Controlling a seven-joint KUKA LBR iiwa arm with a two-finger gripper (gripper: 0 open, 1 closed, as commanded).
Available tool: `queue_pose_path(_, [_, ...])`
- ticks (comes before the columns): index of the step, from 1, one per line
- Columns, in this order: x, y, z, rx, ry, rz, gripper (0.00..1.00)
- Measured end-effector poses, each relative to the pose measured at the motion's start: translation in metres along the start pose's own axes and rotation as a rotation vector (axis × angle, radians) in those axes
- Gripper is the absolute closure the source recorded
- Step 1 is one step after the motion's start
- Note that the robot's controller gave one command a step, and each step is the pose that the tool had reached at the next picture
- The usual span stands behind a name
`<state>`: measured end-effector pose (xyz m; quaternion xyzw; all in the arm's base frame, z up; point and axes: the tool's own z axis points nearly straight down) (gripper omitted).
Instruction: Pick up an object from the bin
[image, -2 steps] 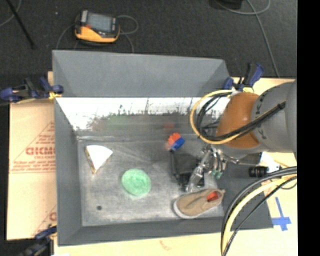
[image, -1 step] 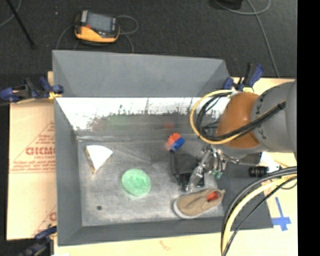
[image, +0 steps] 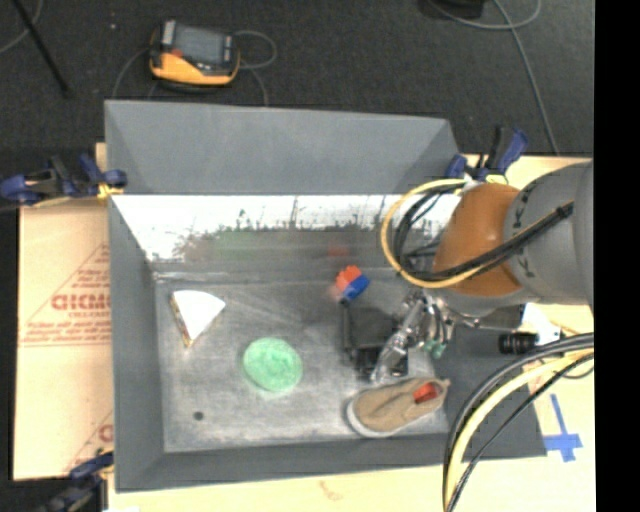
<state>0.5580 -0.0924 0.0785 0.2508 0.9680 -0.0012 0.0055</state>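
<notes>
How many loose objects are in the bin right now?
5: white wedge left, green disc centre-front, blue-and-orange piece toward the back, black block by the claw, tan shoe front right. The arm may hide more.

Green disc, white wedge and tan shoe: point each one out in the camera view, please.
Green disc (image: 272, 364), camera view, centre of its top face.
White wedge (image: 198, 313), camera view, middle of its white face.
Tan shoe (image: 385, 410), camera view, tan upper left of the red patch.
</notes>
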Motion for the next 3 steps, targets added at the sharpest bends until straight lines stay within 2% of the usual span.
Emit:
queue_pose_path(1, [0.004,-0.001,-0.025,0.002,0.014,-0.001,1.0])
queue_pose_path(3, [0.002,0.0,-0.061,0.0,0.011,-0.002,1.0])
